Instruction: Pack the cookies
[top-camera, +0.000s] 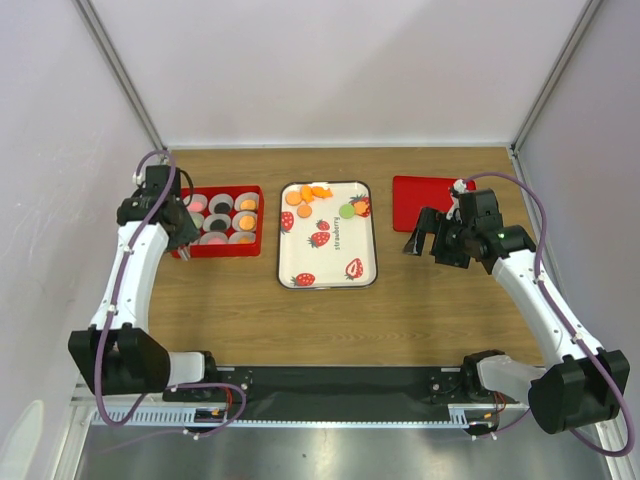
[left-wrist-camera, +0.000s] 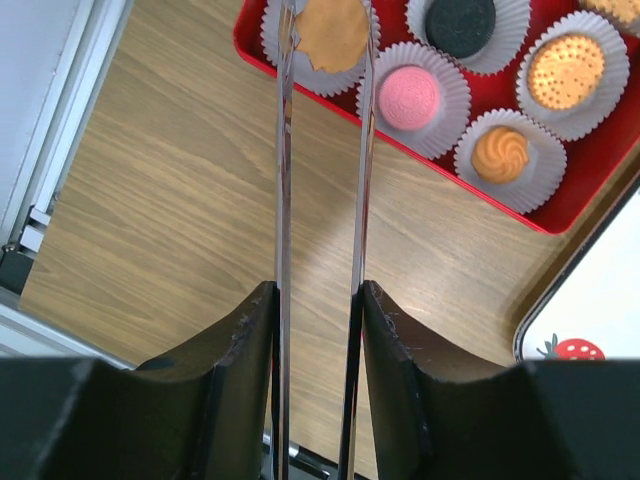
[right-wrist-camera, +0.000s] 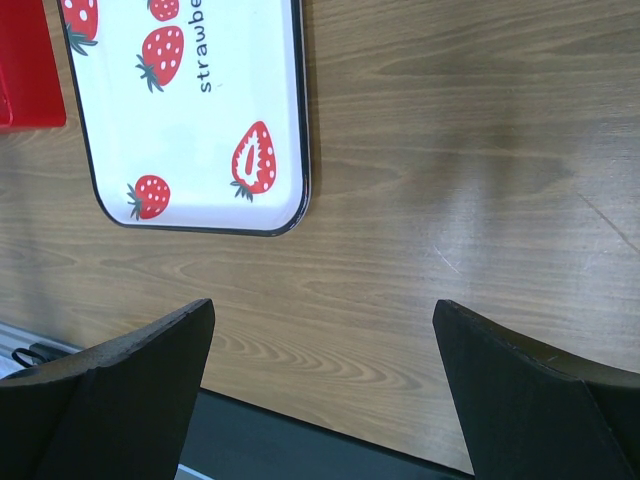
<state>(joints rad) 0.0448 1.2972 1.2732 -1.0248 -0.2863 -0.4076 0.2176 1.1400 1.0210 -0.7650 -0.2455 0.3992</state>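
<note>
Far left, the left gripper (left-wrist-camera: 324, 40) is partly open above one orange cookie (left-wrist-camera: 338, 30). It's sitting below the long thin metal fingers (left-wrist-camera: 284, 200) in a paper cup (left-wrist-camera: 320, 84) at the left end of the red box (top-camera: 225, 254). Other cups in that box are already filled: a black cookie (left-wrist-camera: 460, 22), a pink cookie (left-wrist-camera: 410, 97) and a couple of orange ones. Just right of the box a strawberry-print tray (top-camera: 330, 272) is laid flat. The loose cookies (top-camera: 305, 197), mostly orange plus a green one (top-camera: 346, 211), are bunched at its far end. Further right a flat red lid (top-camera: 430, 192) is parked. The right gripper (top-camera: 420, 238) is held wide open over the bare table (top-camera: 430, 300), just right of the tray and by the lid's near edge.
</note>
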